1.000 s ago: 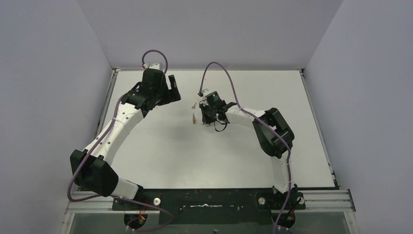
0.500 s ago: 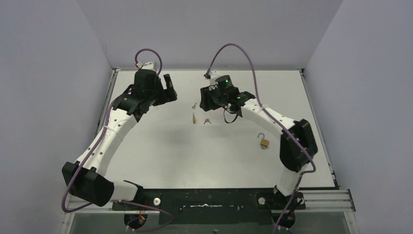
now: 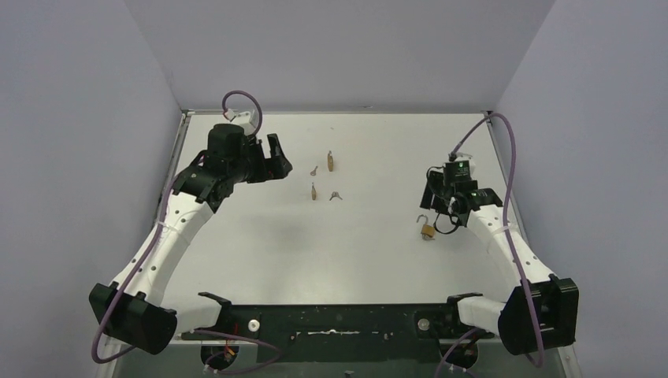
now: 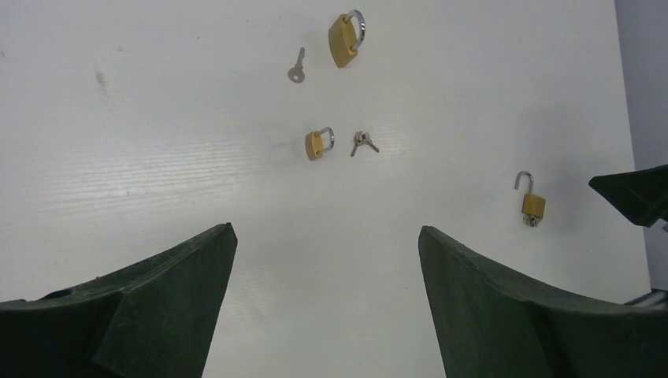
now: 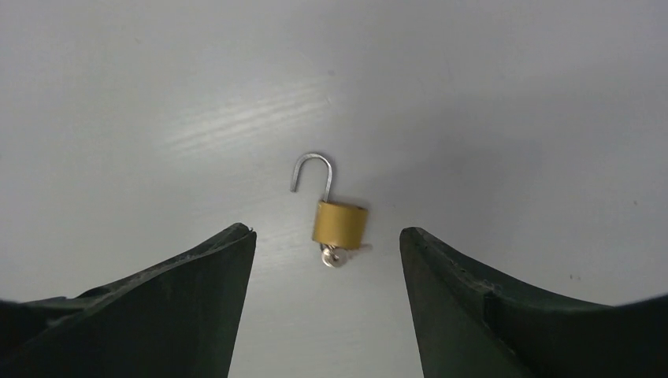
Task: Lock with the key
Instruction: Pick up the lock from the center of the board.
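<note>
Hovering over the unlatched padlock [image 5: 340,224], which lies on the table [image 5: 512,118] with its key [image 5: 335,256] inserted, the right gripper [image 5: 327,232] gapes empty; next, I reckon, it must press the shackle [image 5: 311,167] home.

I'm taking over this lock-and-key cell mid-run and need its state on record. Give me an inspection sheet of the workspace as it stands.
Surface: white table, a few faint marks.
Job's things: open padlock, shackle swung out, a key at its base, lying below the right gripper; large padlock and small padlock, shackles look closed; single key; key bunch.
Clutter: nothing seen.
Grippers: left gripper open, holding nothing, above the table; right gripper open, holding nothing.
Cables: purple cable looped at each wrist, off the table.
Surroundings: plain walls on three sides.
</note>
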You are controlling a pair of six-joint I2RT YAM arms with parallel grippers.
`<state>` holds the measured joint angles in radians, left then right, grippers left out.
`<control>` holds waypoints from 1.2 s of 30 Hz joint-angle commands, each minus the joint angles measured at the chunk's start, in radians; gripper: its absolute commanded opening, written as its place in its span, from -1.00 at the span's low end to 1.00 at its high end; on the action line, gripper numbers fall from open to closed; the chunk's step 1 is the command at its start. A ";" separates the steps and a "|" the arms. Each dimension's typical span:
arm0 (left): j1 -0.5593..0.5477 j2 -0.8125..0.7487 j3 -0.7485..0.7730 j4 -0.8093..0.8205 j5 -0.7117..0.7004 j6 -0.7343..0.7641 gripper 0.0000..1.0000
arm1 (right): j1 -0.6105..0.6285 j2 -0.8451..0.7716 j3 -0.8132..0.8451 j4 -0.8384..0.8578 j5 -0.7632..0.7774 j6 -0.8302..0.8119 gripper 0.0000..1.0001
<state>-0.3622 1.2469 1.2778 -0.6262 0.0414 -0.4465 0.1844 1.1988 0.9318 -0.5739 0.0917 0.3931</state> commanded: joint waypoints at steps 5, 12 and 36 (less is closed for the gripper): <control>0.009 -0.095 -0.085 0.061 0.150 0.015 0.68 | -0.089 -0.069 -0.149 -0.083 0.015 0.064 0.39; 0.010 -0.142 -0.107 0.037 0.154 0.025 0.68 | -0.090 0.112 -0.150 0.054 -0.065 -0.038 0.31; 0.014 -0.155 -0.101 -0.015 0.146 0.042 0.68 | -0.085 0.365 -0.028 0.069 -0.038 -0.065 0.07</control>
<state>-0.3561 1.1126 1.1603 -0.6533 0.1726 -0.4290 0.0971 1.5932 0.9016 -0.5045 0.0135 0.3367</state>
